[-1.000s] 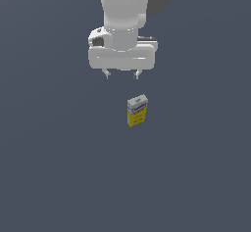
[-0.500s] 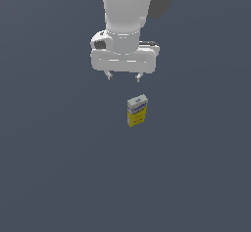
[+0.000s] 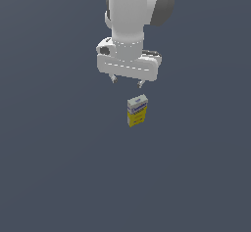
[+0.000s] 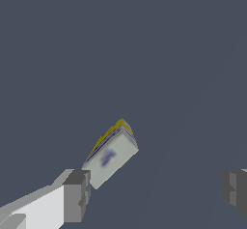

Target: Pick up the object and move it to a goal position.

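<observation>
The object (image 3: 137,110) is a small carton, white on top and yellow below with dark blue print, standing on the flat grey floor. The wrist view shows the object (image 4: 111,155) from above, close to one fingertip (image 4: 76,195) and well apart from the other. My gripper (image 3: 127,82) hangs open above the carton and slightly toward the exterior view's left, touching nothing. Its two short fingertips (image 3: 113,80) point downward with a wide gap between them.
A plain dark grey surface (image 3: 59,167) surrounds the carton on all sides. The white arm (image 3: 130,15) rises from the gripper to the upper edge of the exterior view.
The gripper has shifted toward the exterior view's right, closer to a spot above the carton. The carton has not moved.
</observation>
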Available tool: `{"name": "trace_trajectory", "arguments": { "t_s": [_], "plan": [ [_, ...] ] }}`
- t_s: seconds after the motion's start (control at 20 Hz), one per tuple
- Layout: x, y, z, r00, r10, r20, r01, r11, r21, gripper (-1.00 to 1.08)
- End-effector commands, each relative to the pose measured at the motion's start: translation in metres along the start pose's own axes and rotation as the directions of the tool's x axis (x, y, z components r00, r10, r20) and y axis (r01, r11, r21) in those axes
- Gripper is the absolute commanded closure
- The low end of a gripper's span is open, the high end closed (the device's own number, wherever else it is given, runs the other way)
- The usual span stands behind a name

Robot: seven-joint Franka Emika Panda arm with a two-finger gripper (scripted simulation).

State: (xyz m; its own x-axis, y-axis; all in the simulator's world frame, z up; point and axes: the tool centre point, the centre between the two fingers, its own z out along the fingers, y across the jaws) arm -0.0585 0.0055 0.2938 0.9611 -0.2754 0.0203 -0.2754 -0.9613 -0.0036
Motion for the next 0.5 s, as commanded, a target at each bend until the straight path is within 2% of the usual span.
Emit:
{"name": "trace_trajectory", "arguments": {
  "t_s": [0.0, 0.45],
  "plan": [
    [-0.002, -0.003, 0.007, 0.998, 0.057, 0.001, -0.057, 0.998, 0.000, -0.92],
    [-0.008, -0.015, 0.030, 0.966, 0.260, 0.006, -0.260, 0.966, -0.003, -0.92]
  ]
}}
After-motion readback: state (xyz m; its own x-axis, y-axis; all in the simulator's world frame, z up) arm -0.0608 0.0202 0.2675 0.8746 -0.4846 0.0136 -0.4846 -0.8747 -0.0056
